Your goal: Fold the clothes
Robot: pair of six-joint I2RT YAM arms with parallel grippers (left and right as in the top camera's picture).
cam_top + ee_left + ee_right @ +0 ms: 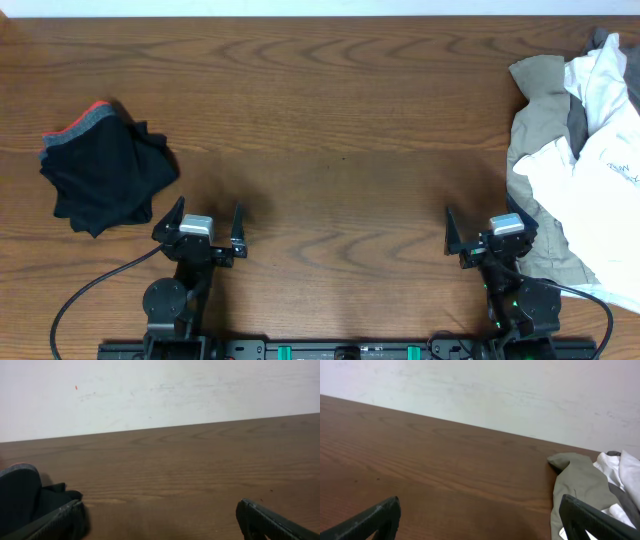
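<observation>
A loose pile of clothes [580,170] lies at the table's right edge: a white T-shirt [600,190] with grey text on top, beige [540,90] and grey garments under it. The beige one also shows in the right wrist view [580,485]. A folded stack of black clothes [105,175] with a grey and red edge lies at the left; it also shows in the left wrist view [22,497]. My left gripper [207,218] is open and empty near the front edge, right of the black stack. My right gripper [487,228] is open and empty, just left of the pile.
The wooden table [330,130] spreads between the two heaps. A white wall [150,390] stands behind its far edge. Black cables [90,290] run along the front by the arm bases.
</observation>
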